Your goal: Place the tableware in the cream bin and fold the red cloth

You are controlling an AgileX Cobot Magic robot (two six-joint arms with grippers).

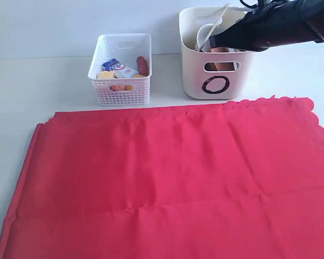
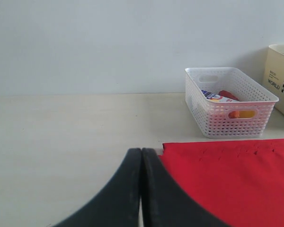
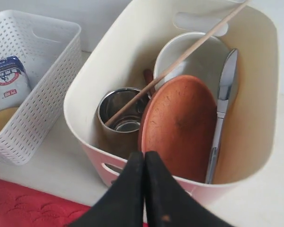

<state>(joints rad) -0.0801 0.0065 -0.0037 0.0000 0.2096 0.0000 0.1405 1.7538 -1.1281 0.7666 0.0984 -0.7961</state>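
Note:
The cream bin (image 1: 194,81) stands at the back, right of centre. Inside the bin (image 3: 99,75) are a steel cup (image 3: 120,113), a brown clay plate (image 3: 180,125) leaning on edge, a pale bowl (image 3: 199,59), a wooden chopstick (image 3: 180,59) slanting across, and a metal utensil (image 3: 222,104). My right gripper (image 3: 144,153) is shut and empty, hovering over the bin's near rim (image 1: 213,39). The red cloth (image 1: 167,178) lies spread flat over the front of the table. My left gripper (image 2: 141,150) is shut and empty, raised well above the table near a corner of the cloth (image 2: 236,179); the exterior view does not show it.
A white perforated basket (image 1: 120,75) with food items, a milk carton (image 3: 7,80) among them, stands left of the bin. A cream container wall with a printed label (image 2: 280,78) shows beyond the basket (image 2: 227,101). Bare table lies left of the cloth.

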